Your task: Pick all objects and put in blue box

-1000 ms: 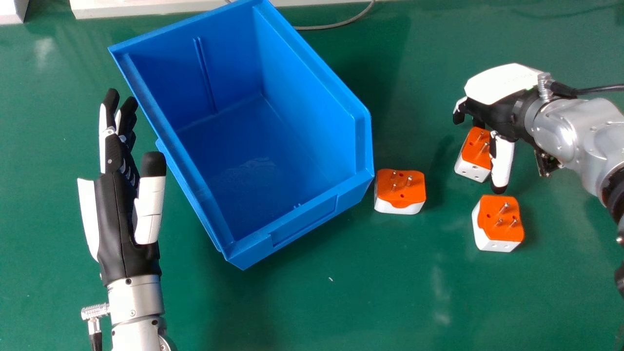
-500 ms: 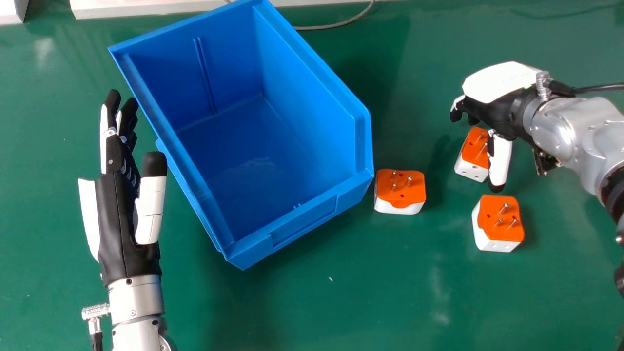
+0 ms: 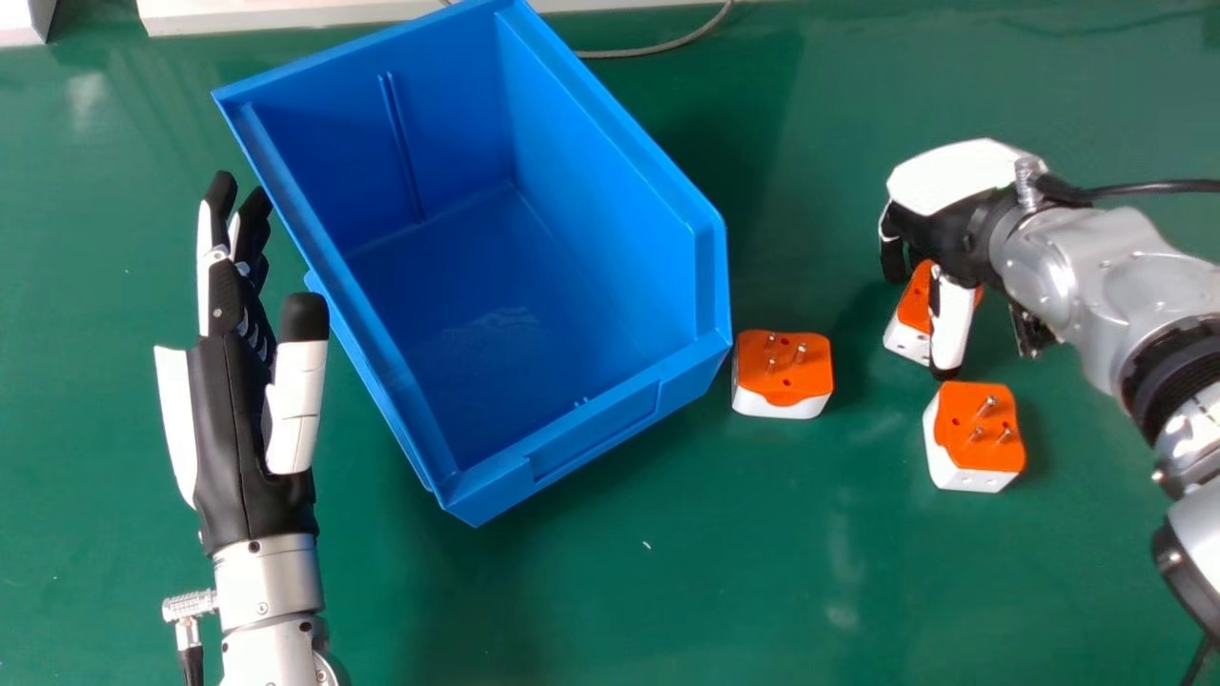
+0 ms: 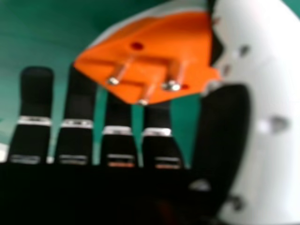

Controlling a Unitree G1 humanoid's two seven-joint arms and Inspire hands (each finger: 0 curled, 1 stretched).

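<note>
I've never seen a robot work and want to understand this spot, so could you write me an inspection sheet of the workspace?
Surface: green table, shiny in patches.
Job's things: blue box; first plug beside its near right corner; second plug farther right; third plug beyond the second. All three plugs are orange and white, outside the box.
Clutter: tiny white speck.
Hands: left hand open beside the box; right hand open around the third plug.
Cables: black cable at the right wrist; grey cable behind the box.
Surroundings: white strip along the far edge.
</note>
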